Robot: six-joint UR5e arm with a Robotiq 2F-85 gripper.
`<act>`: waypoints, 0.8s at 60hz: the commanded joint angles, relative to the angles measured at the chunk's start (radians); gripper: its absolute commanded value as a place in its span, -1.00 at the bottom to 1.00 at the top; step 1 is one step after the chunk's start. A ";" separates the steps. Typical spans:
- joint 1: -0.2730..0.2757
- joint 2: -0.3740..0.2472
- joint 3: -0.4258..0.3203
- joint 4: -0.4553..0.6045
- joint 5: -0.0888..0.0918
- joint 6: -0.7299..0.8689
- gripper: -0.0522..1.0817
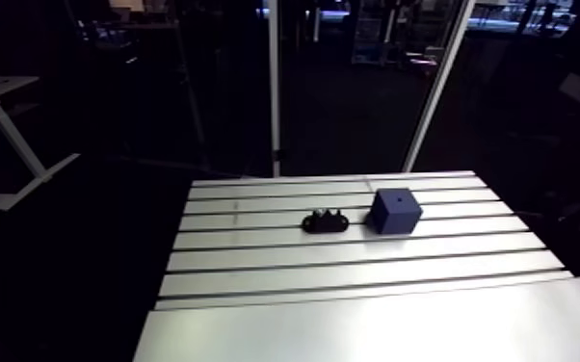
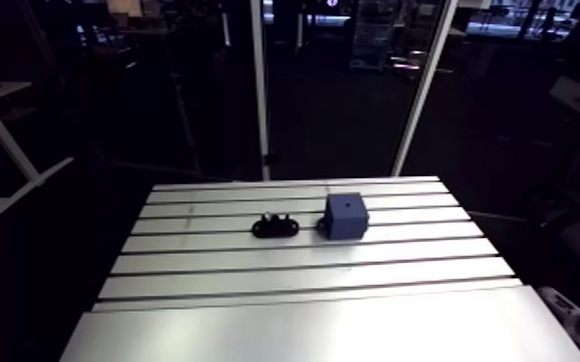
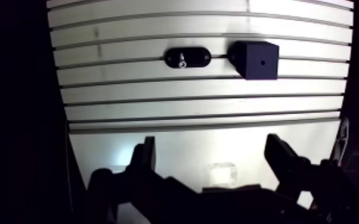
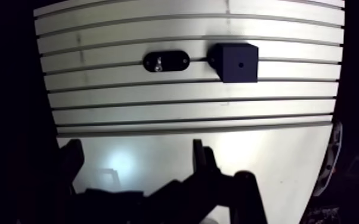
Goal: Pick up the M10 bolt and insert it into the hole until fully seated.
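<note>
Fingers (image 3: pixel 145 158) of your gripper (image 3: pixel 212 143) stand spread above the slotted table (image 3: pixel 158 107), pinching nothing. Well ahead you see a black oval holder (image 3: pixel 186 58), where the M10 bolt (image 3: pixel 182 60) shows only as a pale glint. Just beside it is the dark blue cube (image 3: pixel 256 59) with its small hole (image 3: pixel 262 60).

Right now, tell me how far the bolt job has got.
Done: nothing yet. The bolt sits in its black holder beside the blue block, and the block's hole looks empty. In hand: the gripper is open, holding nothing, short of both over the table. Left: reach the bolt, grip it, lift it and seat it in the hole.
</note>
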 commanded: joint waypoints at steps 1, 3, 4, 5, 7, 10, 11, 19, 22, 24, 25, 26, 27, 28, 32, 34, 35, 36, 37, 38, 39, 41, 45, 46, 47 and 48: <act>0.002 0.006 -0.001 0.000 0.000 0.000 -0.89; 0.004 0.006 -0.003 0.000 0.000 0.000 -0.89; 0.004 0.006 -0.003 0.000 0.000 0.000 -0.89; 0.006 0.007 -0.003 0.000 0.000 0.000 -0.89; 0.008 0.009 -0.004 0.000 0.000 0.000 -0.89; 0.010 0.011 -0.006 0.000 0.000 0.000 -0.89; 0.010 0.011 -0.006 0.000 0.000 0.000 -0.89; 0.011 0.009 -0.006 0.000 0.000 0.001 -0.89; 0.011 0.009 -0.006 0.000 -0.001 0.001 -0.89; 0.011 0.009 -0.007 0.000 -0.001 0.001 -0.89; 0.011 0.009 -0.008 0.000 -0.001 0.001 -0.89; 0.013 0.009 -0.008 0.000 -0.002 0.001 -0.89; 0.013 0.009 -0.008 0.000 -0.002 0.001 -0.89; 0.013 0.009 -0.008 0.000 -0.003 0.000 -0.89; 0.013 0.009 -0.009 0.000 -0.003 0.001 -0.89; 0.013 0.009 -0.011 0.000 -0.003 0.000 -0.89; 0.013 0.009 -0.011 0.000 -0.003 0.000 -0.89; 0.013 0.009 -0.012 0.000 -0.003 0.000 -0.89; 0.013 0.009 -0.012 0.000 -0.003 0.000 -0.89; 0.013 0.010 -0.014 0.000 -0.003 0.000 -0.89; 0.013 0.010 -0.014 0.000 -0.003 0.000 -0.89; 0.013 0.011 -0.014 0.000 -0.003 0.000 -0.89; 0.013 0.011 -0.015 0.000 -0.003 0.000 -0.89; 0.013 0.011 -0.015 0.000 -0.003 0.000 -0.89; 0.013 0.011 -0.015 0.000 -0.003 0.000 -0.89; 0.013 0.011 -0.015 0.000 -0.003 0.000 -0.89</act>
